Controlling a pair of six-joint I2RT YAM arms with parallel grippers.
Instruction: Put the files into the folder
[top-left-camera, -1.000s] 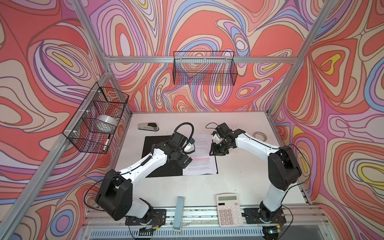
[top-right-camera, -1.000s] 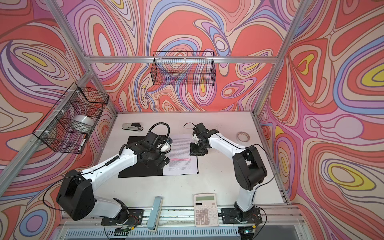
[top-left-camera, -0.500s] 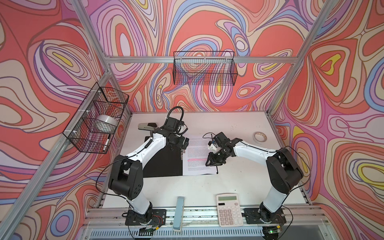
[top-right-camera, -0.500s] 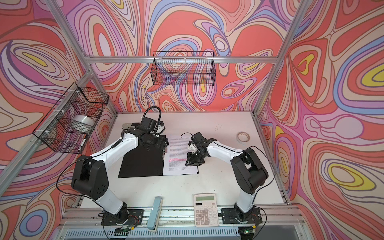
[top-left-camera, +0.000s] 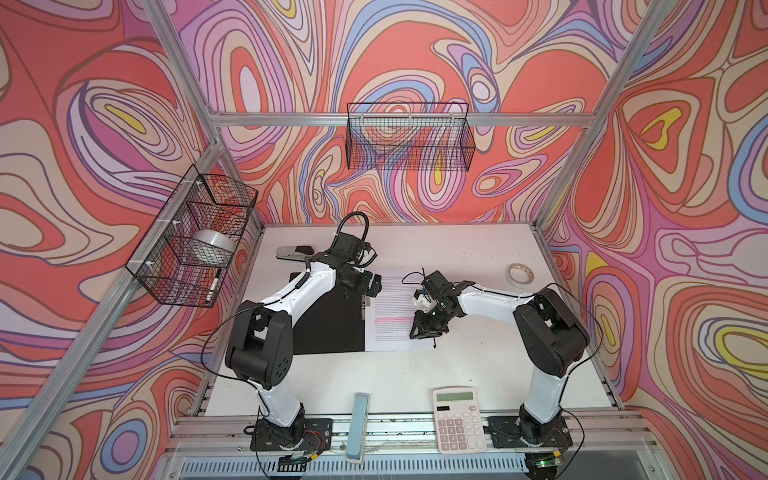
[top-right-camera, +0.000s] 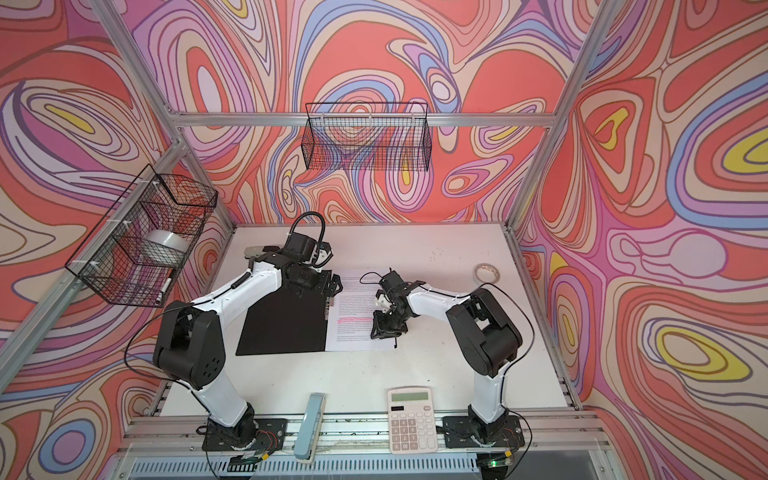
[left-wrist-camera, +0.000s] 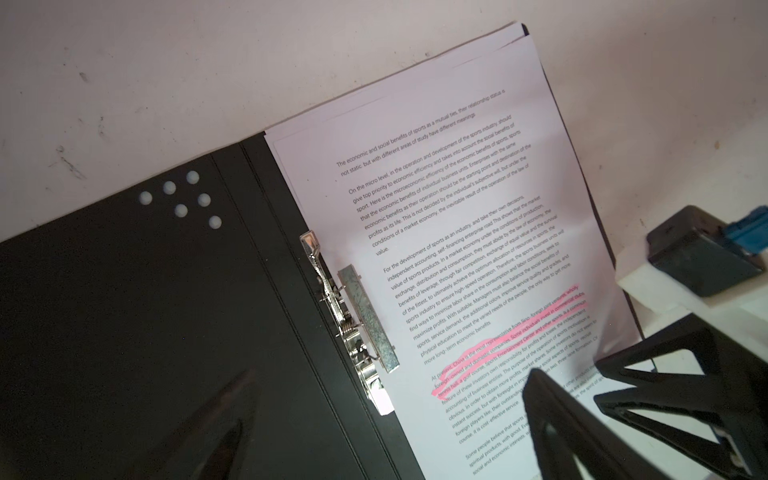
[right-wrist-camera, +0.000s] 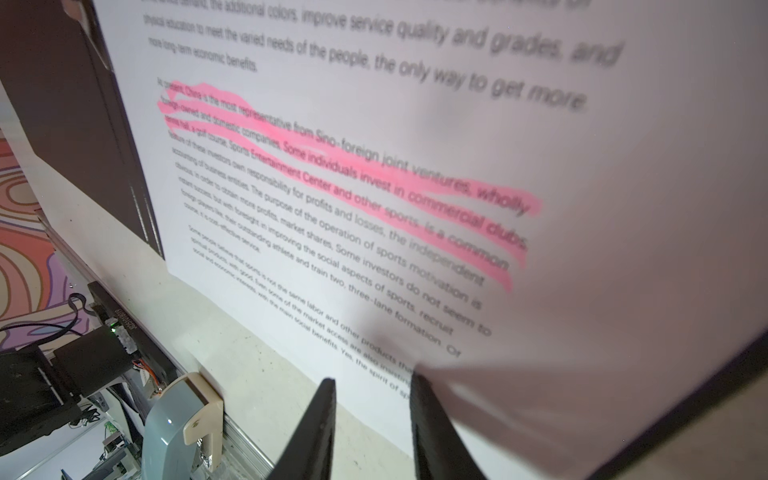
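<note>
Left gripper spread wide, arm stretched forward; right gripper jaws narrowly apart, elbow bent.

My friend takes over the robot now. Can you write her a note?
Left gripper: jaws wide open, empty, above the open flat folder, black inside.
Right gripper: jaws partly open, empty, low over the white printed paper files with pink highlighting.
Done: files lie on the folder's right half, silver metal clip bar over their edge.
Left: probably closing the cover.
</note>
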